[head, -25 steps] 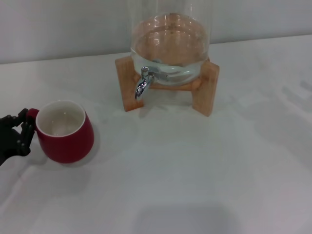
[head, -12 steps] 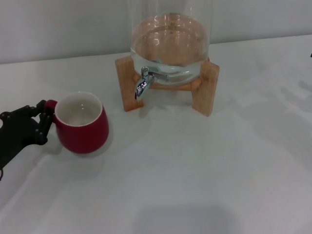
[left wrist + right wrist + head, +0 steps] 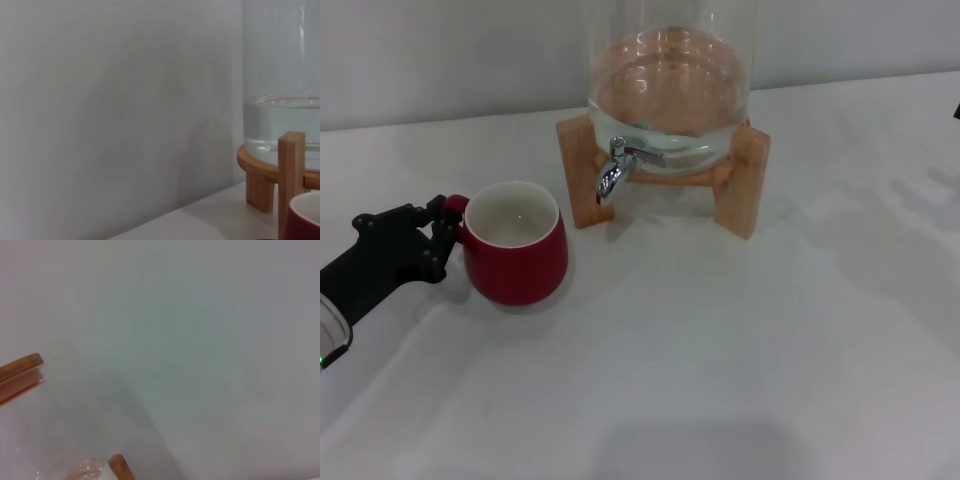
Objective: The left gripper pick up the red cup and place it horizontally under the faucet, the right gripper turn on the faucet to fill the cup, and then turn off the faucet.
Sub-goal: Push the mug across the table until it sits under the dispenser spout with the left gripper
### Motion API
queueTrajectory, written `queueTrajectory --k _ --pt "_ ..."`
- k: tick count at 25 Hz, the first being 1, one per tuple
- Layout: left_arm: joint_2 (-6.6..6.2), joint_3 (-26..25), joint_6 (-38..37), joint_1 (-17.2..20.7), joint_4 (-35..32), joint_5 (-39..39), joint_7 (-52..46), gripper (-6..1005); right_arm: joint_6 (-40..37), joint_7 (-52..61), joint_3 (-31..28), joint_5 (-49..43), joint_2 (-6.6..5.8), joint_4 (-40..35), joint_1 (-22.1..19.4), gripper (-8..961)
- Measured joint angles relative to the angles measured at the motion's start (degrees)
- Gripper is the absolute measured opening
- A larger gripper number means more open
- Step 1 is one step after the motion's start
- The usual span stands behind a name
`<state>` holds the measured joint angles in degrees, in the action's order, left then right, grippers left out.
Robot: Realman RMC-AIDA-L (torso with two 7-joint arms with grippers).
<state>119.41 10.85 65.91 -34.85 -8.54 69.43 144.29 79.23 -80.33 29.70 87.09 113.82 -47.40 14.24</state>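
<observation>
The red cup (image 3: 516, 256) stands upright on the white table, left of and a little nearer than the glass dispenser (image 3: 670, 95). Its white inside faces up and its small handle points left. My left gripper (image 3: 442, 238) comes in from the left edge and is shut on that handle. The chrome faucet (image 3: 611, 172) hangs from the dispenser's front, to the right of and beyond the cup's rim, with its lever on top. A corner of the red cup (image 3: 305, 220) shows in the left wrist view beside a wooden leg. The right gripper is out of view.
The dispenser rests on a wooden stand (image 3: 745, 180) with legs at front left and front right. A pale wall (image 3: 440, 50) runs behind the table. White tabletop (image 3: 740, 360) stretches in front of the stand and to the right.
My left gripper has carried the red cup rightward and slightly toward the faucet, from the far left edge to just left of the stand. Nothing else has moved.
</observation>
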Motion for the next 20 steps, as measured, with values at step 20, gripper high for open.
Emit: queueTrajectory --k 20 --pt "-0.01 3.3 -4.7 -4.0 2.4 -0.1 -1.4 132 0.5 0.0 0.0 0.6 0.00 -0.2 0.1 765"
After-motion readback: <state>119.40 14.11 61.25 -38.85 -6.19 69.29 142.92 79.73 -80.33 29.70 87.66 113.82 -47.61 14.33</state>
